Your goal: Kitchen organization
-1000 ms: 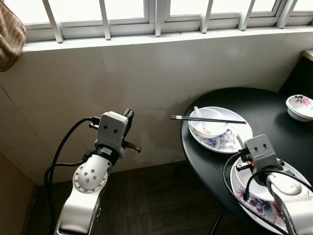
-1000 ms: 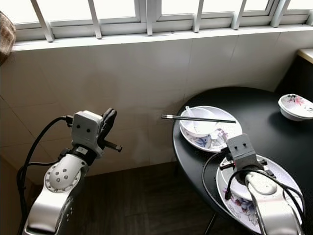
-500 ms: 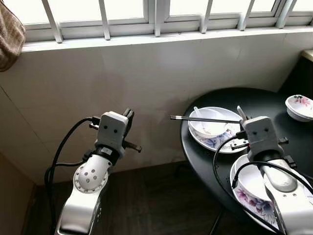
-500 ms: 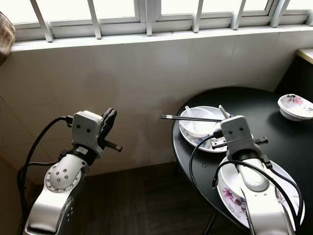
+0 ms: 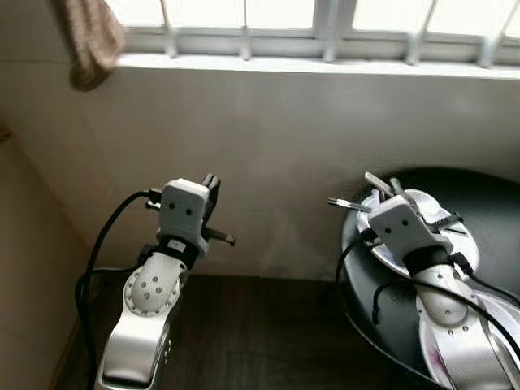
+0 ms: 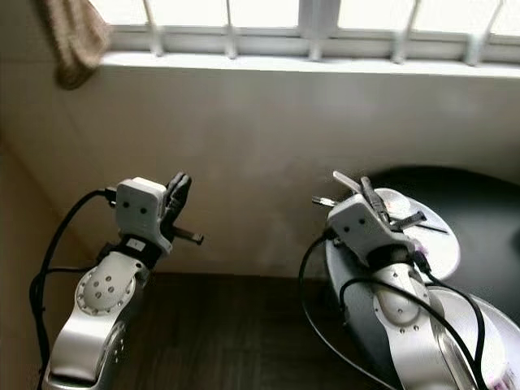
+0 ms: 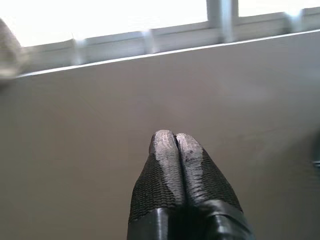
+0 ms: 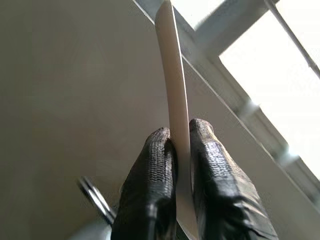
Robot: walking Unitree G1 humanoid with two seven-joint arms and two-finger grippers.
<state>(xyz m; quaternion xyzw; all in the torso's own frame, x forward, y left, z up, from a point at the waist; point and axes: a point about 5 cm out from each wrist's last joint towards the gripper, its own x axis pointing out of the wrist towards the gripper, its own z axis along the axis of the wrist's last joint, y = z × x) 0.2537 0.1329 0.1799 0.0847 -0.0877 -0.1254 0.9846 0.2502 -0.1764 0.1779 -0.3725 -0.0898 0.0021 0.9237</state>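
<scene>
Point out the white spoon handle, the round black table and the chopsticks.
white spoon handle (image 8: 174, 85), right wrist view, on its flat shaft above the right tool's fingertips.
round black table (image 5: 487, 191), left eye view, on its bare top.
chopsticks (image 5: 341, 203), left eye view, on the overhanging tips.

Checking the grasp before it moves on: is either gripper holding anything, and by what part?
The right gripper pinches a thin white utensil handle between its fingers, low on the handle. The left gripper holds nothing.
</scene>
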